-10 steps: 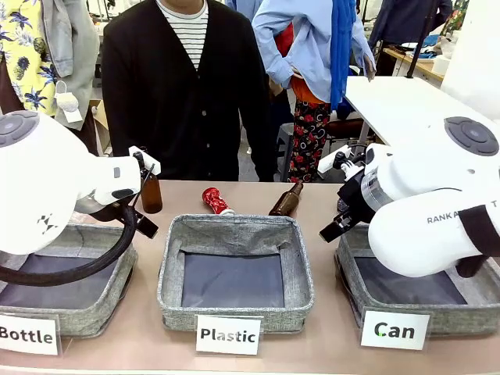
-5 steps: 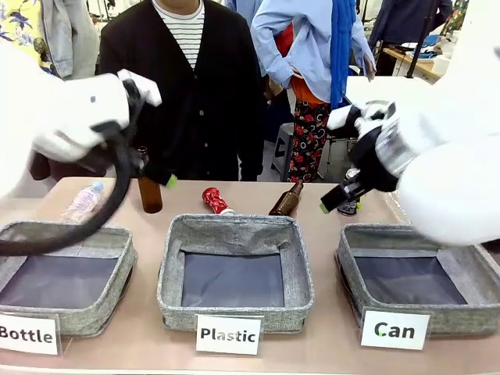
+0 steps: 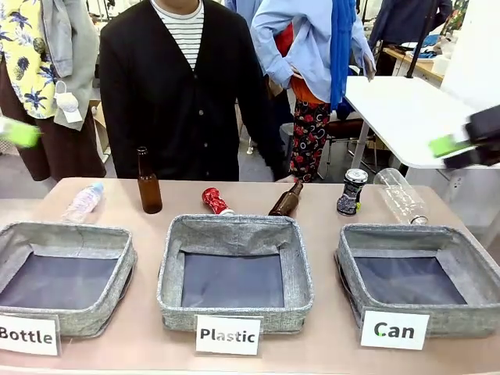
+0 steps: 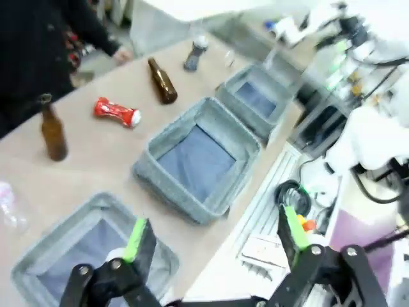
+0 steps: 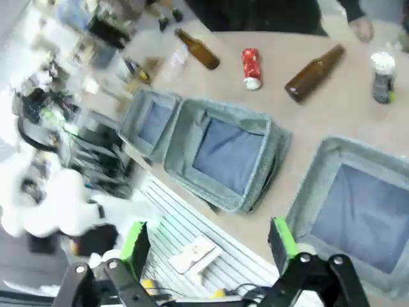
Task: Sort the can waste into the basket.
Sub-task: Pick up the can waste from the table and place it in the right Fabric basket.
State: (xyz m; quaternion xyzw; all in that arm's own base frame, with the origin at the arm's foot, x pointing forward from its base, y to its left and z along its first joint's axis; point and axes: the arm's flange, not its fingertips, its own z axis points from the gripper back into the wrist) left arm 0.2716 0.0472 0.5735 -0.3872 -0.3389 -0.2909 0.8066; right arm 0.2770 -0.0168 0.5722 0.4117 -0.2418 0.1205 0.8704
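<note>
The crushed red can [image 5: 251, 67] lies, and the dark patterned can [image 5: 383, 77] with a silver rim stands, on the table [image 5: 345, 109]. Both are far ahead of the right pincer [image 5: 208, 240] and outside the basket [image 5: 313, 176], which lies close under this pincer. The front view makes its "Can" sign [image 3: 394, 330] readable, while the right wrist view shows its bare dark lining [image 5: 364, 217]. The right pincer and the left pincer [image 4: 214, 230] are wide open and hold nothing.

Crushed red can [image 3: 216, 201], dark upright can [image 3: 351, 192], both outside the grey basket [image 3: 469, 316].

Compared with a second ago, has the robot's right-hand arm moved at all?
Yes. The right gripper was low over the Can basket; it has since risen and swung rightward, and is now high above that basket's far right corner.
</note>
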